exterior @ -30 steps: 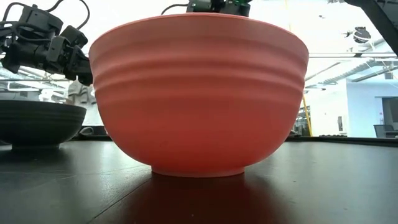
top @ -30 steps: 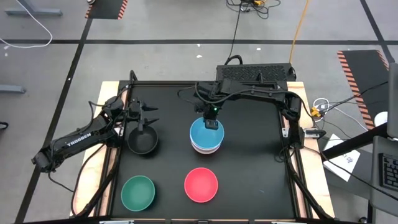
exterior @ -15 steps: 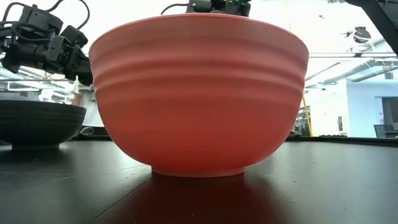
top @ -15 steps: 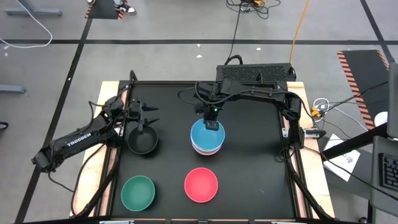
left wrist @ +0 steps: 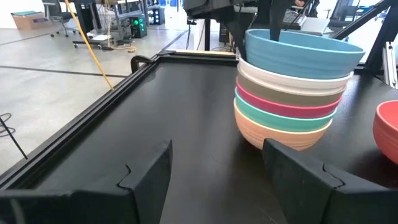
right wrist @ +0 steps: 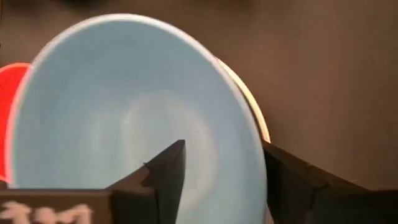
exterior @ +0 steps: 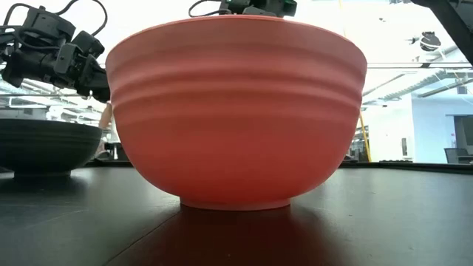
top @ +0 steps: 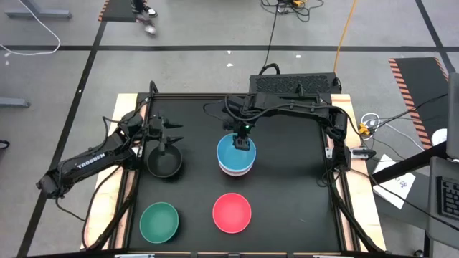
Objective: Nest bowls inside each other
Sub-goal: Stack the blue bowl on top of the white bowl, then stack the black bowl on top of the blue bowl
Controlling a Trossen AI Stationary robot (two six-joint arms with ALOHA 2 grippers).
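Note:
A stack of nested bowls point(top: 235, 156) stands mid-table with the blue bowl point(right wrist: 130, 118) on top; the left wrist view shows white, taupe, magenta, teal and orange bowls point(left wrist: 292, 106) under it. My right gripper point(top: 244, 142) hangs open over the blue bowl's far rim, one finger above the inside and one beyond the rim. The black bowl point(top: 164, 163), green bowl point(top: 159, 221) and red bowl point(top: 232, 213) each rest singly on their bases. My left gripper point(top: 172, 133) waits open just beyond the black bowl's far side.
A raised black frame point(top: 326, 154) borders the dark table top. The red bowl point(exterior: 236, 111) fills the low view, with the black bowl point(exterior: 44, 144) to its left. Bare table lies to the right of the stack and of the red bowl.
The blue bowl has settled a little toward the table's left on top of the stack. My right gripper has stayed over its far rim.

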